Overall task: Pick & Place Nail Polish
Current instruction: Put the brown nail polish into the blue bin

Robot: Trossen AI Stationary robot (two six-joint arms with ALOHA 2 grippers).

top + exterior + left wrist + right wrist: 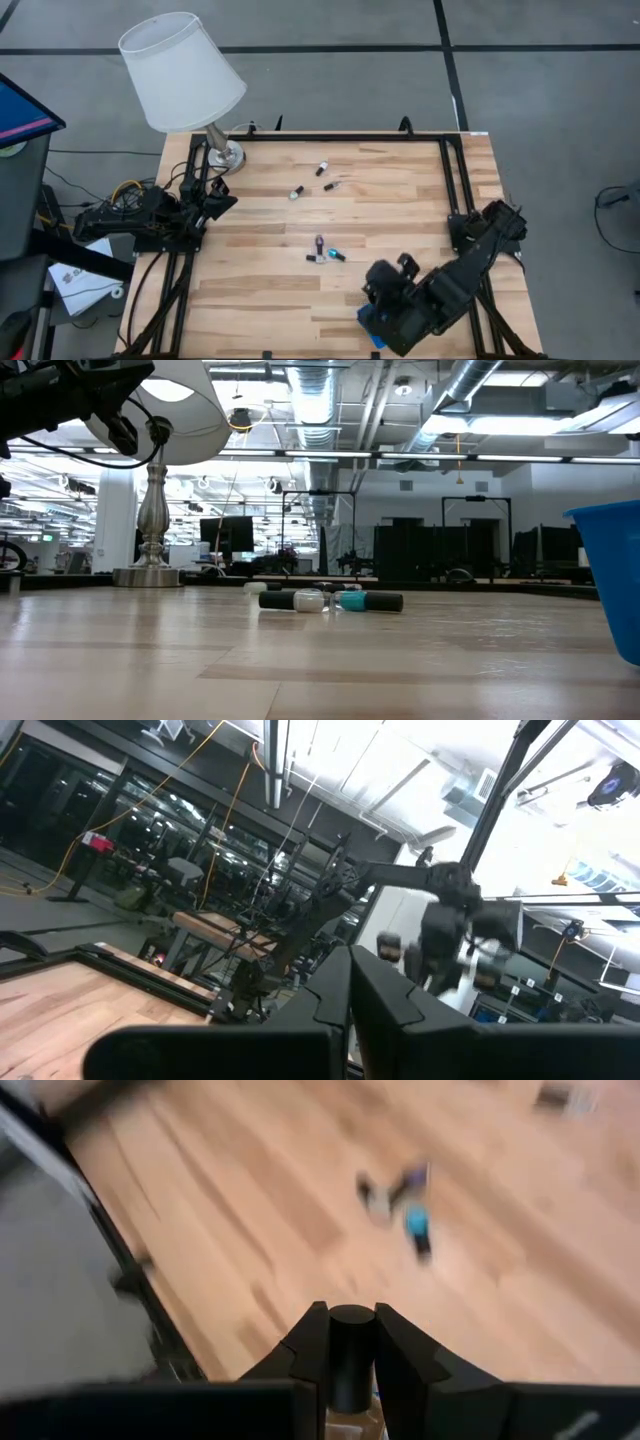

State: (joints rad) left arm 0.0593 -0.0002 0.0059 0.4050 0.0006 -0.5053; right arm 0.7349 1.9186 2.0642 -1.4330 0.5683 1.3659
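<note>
1. Two arms are present; only the right one is working. The right hand (350, 1342) is closed on a dark-capped nail polish bottle (350, 1352), whose cap shows upright between the fingers in the right wrist view.
2. In the high view the right hand (385, 300) hangs over the near right part of the desk (400, 200), directly above the blue tray (372, 325), of which only a corner shows beneath the arm.
3. Judgement: the step in hand is placement into the tray. Centre the bottle over the tray's interior before lowering, since the arm hides most of the rim from above.
4. Lower until the bottle base is near the tray floor, then release. A drop from height could let the bottle bounce or roll out.
5. Remaining bottles lie loose: a cluster of three (325, 252) at mid-desk, touching or nearly so, and three more (322, 168) farther back, apart from one another.
6. Retract straight up after release to avoid dragging the tray.
7. The left hand (222, 203) waits closed and empty at the left edge, beside the lamp (185, 75).
</note>
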